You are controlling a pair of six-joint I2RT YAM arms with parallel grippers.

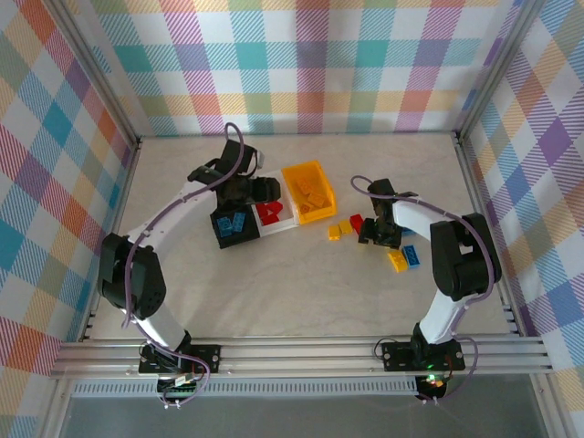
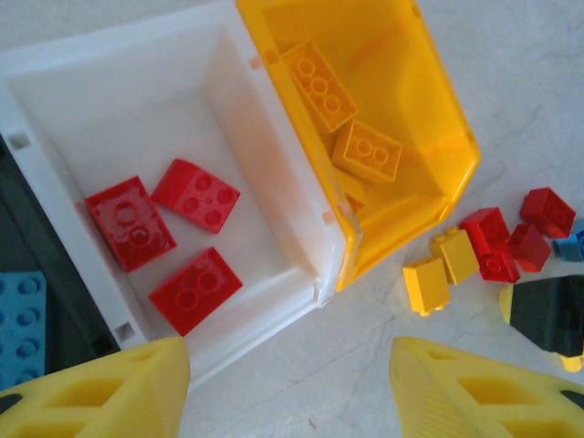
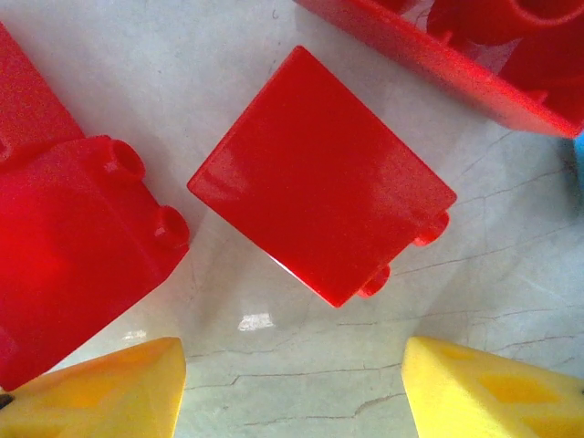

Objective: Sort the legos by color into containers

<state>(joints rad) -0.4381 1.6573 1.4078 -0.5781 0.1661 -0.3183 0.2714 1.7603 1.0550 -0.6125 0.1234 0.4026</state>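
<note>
White bin (image 2: 109,64) holds red legos (image 2: 194,290), yellow bin (image 2: 429,100) orange legos (image 2: 365,151); left fingers (image 2: 119,392) and right fingers (image 3: 109,388) spread.

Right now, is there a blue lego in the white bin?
No, the white bin holds just three red legos.

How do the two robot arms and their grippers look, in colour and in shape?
Both the left arm and the right arm have white links, bulky black joints and a thin purple cable looping alongside. The left gripper and right gripper have yellow wedge-shaped fingers with recessed pockets.
</note>
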